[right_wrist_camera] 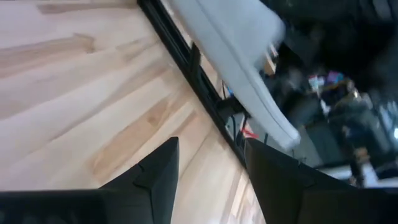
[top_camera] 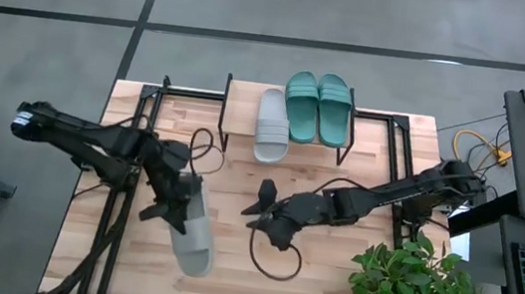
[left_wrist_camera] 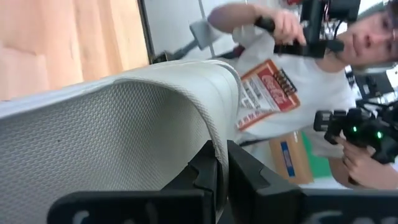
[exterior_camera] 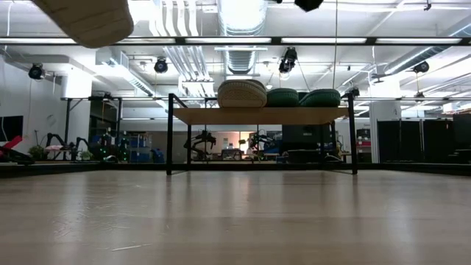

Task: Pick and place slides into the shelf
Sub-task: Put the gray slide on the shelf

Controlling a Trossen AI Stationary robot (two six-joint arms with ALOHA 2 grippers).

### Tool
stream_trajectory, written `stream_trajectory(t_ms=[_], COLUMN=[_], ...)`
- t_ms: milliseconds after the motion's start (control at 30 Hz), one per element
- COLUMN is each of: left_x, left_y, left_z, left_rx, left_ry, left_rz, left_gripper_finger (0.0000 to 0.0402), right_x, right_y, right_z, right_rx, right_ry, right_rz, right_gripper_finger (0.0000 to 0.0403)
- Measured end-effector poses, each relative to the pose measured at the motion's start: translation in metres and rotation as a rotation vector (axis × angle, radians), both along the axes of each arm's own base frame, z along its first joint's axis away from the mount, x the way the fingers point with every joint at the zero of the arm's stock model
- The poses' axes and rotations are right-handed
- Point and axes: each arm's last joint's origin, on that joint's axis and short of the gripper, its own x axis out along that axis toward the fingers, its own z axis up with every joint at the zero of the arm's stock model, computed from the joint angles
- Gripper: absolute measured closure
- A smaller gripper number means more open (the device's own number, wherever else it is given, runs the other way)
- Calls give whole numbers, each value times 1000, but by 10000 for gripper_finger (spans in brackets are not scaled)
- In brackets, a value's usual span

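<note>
the counter (top_camera: 359, 179) is a light wood top, and the shelf (top_camera: 243, 100) stands at the middle of its far edge. near the counter's right front corner a potted plant (top_camera: 415, 291) is seen.

on the shelf three slides are already placed: a teal-green pair (top_camera: 318, 107) side by side on the plank's right part, and a light grey slide (top_camera: 271, 123) just beside them on their left, its near end overhanging the front edge of the plank. room for one more is left on the plank's left part.

the fourth slide, the second light grey slide (top_camera: 194, 231), is held off the counter toward the left front part, as its raised sole in the low view suggests. it is gripped by the left gripper (top_camera: 175, 207), whose jaws are closed narrow on the edge of the slide's strap.

the right gripper (top_camera: 266, 210) hangs over the middle of the counter with its jaws part open and nothing between them.

the task is judged to be three parts done; the last grey slide remains to be carried to the shelf's free left part and set down. a person is seen in the room beyond, in the left wrist view.
</note>
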Motion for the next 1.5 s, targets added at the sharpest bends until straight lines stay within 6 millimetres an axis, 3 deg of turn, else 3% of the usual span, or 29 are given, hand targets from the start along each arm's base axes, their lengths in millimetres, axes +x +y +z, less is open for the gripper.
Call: stream_trajectory(t_ms=[233,433,967,1333,1500], left_x=[1,4,10,12,14], left_y=[17,20,20,20,19], left_z=[8,8,5,7,8], left_rx=[-4,-5,-8,-14,-14], left_ry=[-40,-39,-44,-63,-87], left_rz=[81,98,97,91,90], left_gripper_finger=[401,401,401,401,401], right_x=[-7,-10,-9,-9,0], right_y=[23,36,40,43,47], right_z=[2,9,12,12,4], right_rx=[-145,-254,-324,-371,-367], right_ry=[-52,-139,-219,-253,-269], right_rz=[117,122,290,399,427], right_gripper_finger=[242,250,204,202,202])
